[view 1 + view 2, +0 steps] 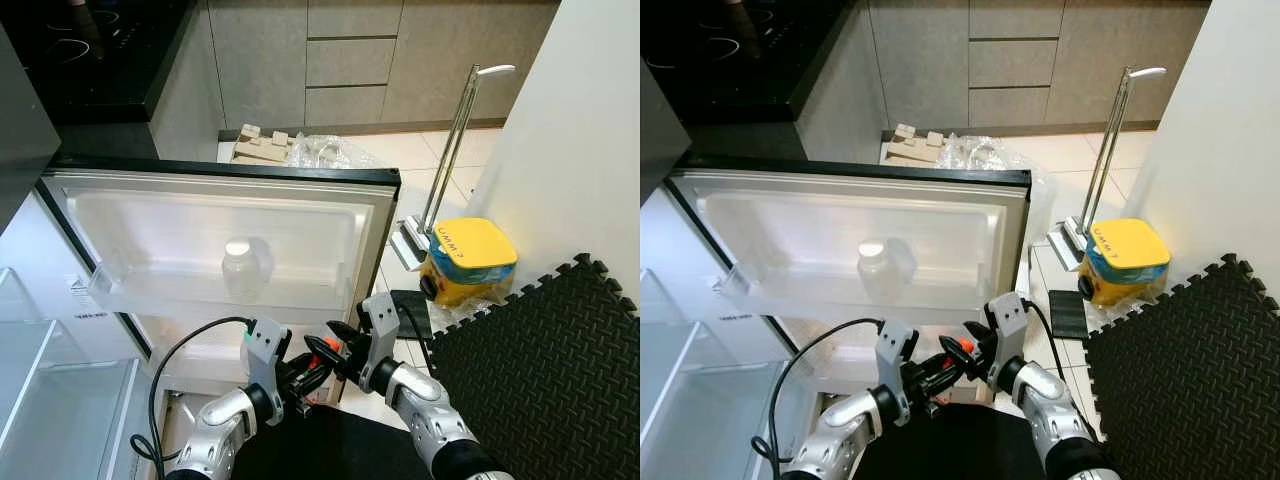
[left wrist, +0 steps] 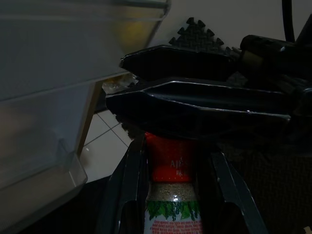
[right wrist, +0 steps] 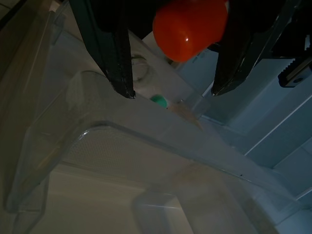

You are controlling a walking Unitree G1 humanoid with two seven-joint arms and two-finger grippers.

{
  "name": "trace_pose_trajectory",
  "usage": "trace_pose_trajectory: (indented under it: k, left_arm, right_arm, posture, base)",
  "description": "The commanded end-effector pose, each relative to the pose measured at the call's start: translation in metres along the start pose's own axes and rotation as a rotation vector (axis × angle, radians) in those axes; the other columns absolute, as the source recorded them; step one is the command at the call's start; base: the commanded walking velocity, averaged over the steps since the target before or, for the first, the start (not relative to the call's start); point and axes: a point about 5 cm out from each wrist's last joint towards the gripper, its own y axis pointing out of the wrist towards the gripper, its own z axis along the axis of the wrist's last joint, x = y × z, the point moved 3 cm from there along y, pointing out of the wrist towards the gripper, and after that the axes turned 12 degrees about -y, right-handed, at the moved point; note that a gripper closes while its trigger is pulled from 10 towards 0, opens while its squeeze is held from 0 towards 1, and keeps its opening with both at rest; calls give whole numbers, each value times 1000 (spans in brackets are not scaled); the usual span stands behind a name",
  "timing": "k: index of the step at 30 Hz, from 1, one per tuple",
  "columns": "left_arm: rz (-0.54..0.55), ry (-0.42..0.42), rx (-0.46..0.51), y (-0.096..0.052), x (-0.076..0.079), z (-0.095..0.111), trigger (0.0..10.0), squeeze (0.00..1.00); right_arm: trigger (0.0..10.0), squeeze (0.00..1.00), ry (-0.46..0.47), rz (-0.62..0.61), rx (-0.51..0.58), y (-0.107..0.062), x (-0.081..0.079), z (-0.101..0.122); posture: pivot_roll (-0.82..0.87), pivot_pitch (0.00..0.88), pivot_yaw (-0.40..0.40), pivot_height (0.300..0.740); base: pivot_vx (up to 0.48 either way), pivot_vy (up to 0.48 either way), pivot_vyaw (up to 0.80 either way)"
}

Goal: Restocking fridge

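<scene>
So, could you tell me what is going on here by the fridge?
The robot stands at the open fridge door, where a clear jar already sits on the door shelf. Low in front of it, both end effectors meet at a red-capped spice bottle: the left end effector holds it between its fingers, and the right end effector straddles the red cap, open.

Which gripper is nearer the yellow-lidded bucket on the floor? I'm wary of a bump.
Right. The right gripper sits on the side toward the yellow-lidded bucket, though well short of it. The left gripper, holding the red-capped bottle, is farther away.
</scene>
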Motion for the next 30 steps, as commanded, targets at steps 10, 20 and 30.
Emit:
trace_pose_trajectory:
  k: [10,20,30]
  left_arm:
    - [-56,37,-87,-6,6,-18,10000,0]
    - [-53,41,-92,-6,6,-20,10000,0]
    - [-198,43,-123,-17,22,-18,10000,0]
  right_arm:
    - [10000,0,46,136,99,1,-12,21]
    - [10000,0,34,174,130,6,-19,32]
    - [10000,0,57,-44,157,-3,23,39]
  posture:
    - [-182,83,-11,740]
    - [-180,84,-13,740]
    - [-185,76,-13,740]
  base:
    - [0,0,0]
    - [0,0,0]
    - [0,0,0]
